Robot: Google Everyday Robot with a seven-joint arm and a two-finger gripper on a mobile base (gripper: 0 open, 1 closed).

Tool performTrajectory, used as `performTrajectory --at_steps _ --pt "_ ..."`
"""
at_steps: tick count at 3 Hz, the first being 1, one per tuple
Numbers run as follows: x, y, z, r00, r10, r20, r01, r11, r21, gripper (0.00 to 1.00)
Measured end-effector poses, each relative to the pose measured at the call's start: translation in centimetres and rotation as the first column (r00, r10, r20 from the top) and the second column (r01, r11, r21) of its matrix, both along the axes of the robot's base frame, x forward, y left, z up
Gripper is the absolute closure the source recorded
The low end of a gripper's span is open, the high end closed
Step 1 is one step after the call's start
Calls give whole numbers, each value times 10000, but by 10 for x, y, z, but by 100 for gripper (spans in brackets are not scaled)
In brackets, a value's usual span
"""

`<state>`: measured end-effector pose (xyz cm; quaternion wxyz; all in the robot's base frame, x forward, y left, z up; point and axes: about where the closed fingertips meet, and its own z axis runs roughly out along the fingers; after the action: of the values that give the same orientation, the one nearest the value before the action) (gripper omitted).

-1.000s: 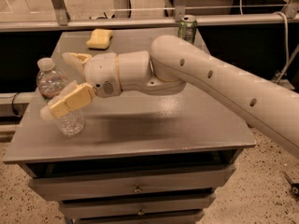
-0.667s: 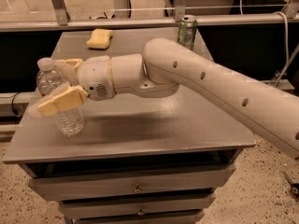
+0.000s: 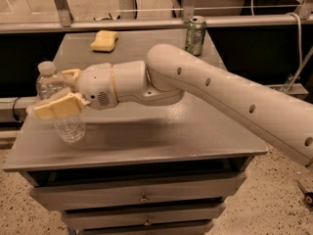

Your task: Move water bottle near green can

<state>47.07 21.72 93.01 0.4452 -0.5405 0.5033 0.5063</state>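
The water bottle (image 3: 66, 126), clear ribbed plastic with a white cap, stands near the left edge of the grey table (image 3: 195, 131). My gripper (image 3: 61, 89) is at the bottle's upper half. One tan finger (image 3: 55, 107) crosses in front of the bottle and the other shows behind it, so the jaws stand open on either side of the bottle. The green can (image 3: 195, 35) stands upright at the far right of the table, well away from the bottle. My white arm reaches across the table from the right.
A yellow sponge (image 3: 104, 40) lies at the far left-centre of the table. A metal rail (image 3: 146, 23) runs behind the table. Drawers (image 3: 142, 197) sit below the tabletop. The table's left edge is close to the bottle.
My gripper has moved left, and its front finger now covers the bottle's middle. The bottle has shifted slightly left; the can and sponge have not moved.
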Motion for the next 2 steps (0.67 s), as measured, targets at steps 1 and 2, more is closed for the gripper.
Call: performTrajectory --at_steps 1,2 --pt "6 -13 2 9996 -263 104 264 9995 -153 87" --pt "20 -42 4 9966 -770 280 782 9959 -447 100"
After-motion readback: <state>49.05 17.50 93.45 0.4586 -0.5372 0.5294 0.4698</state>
